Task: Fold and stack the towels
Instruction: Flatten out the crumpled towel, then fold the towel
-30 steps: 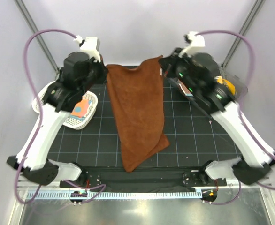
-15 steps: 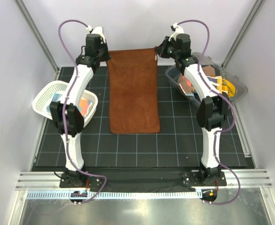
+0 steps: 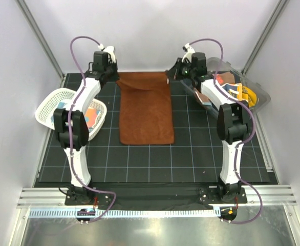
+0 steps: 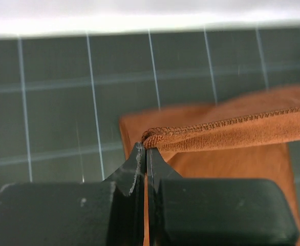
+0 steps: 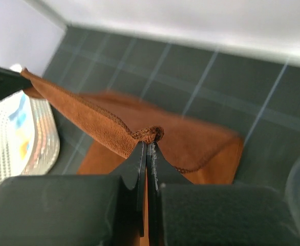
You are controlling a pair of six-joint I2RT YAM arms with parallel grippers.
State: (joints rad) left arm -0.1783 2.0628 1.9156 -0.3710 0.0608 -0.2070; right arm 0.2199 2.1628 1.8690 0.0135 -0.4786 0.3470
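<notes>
- Centrally, one rust-brown towel (image 3: pixel 146 118): it lay flat on the black gridded mat (image 3: pixel 201 148), its long side running from the far wall toward the arm bases. Its far edge was raised off the mat and slung between the two grippers, sagging a little in the middle.
- Left gripper (image 4: pixel 146 152): the jaws were clenched on the towel's far left corner, with the hemmed edge bunched at the tips.
- Right gripper (image 5: pixel 147 146): the jaws were pinched tight on the far right corner, a small knot of hem at the tips. The lifted edge ran off from there toward the opposite corner.
- Both arms: they were stretched to the far end of the mat, one on either side of the towel.
- White mesh basket (image 3: pixel 50 110): it stood at the mat's left edge, just beside the left arm, and held an orange-and-blue towel (image 3: pixel 91 117).
- Clear plastic bin (image 3: pixel 257 95): it stood at the far right, partly behind the right arm. Inside were coloured towels (image 3: pixel 232 87) in orange, yellow and blue, too jumbled to count.
</notes>
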